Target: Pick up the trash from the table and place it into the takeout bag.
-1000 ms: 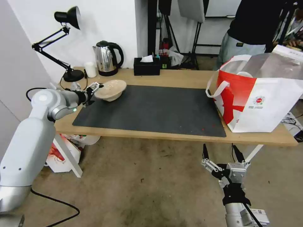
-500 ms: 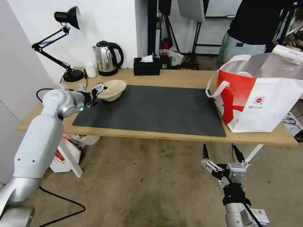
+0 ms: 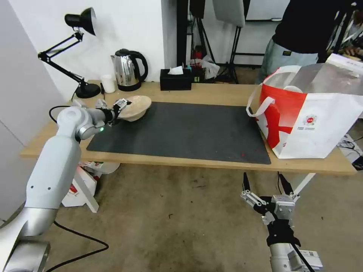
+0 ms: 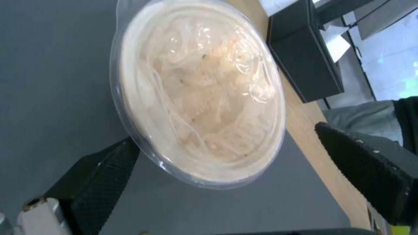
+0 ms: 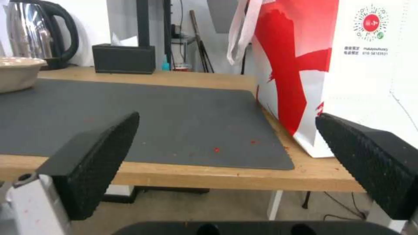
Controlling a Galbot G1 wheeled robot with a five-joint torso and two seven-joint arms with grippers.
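Left gripper (image 3: pixel 120 104) is at the near-left rim of the shallow beige bowl (image 3: pixel 135 107), fingers spread apart, nothing clamped. In the left wrist view the two black pads (image 4: pixel 102 178) sit either side of the bowl's (image 4: pixel 198 94) near edge: one pad looks just about touching the clear rim, the other stands well off it over the bare wood. So the bowl lies straight ahead of the pincer and partly between the fingers, not gripped yet.

The bowl sits at the far-left corner of the dark grey mat (image 3: pixel 181 132) on the table (image 3: pixel 211 94), sitting level. It is round, so no long axis to line up; what matters is the rim edge going between the pads.

Takeout bag (image 3: pixel 308 113) stands open at the opposite end of the mat, well apart from the bowl. Judgement: left arm is clearly the nearer one for the bowl, and a carry across the whole mat is needed afterwards.

Right gripper (image 3: pixel 266 190) hangs parked in front of the near table edge, off the bag-side end of the mat and above table height, fingers wide apart, holding nothing.
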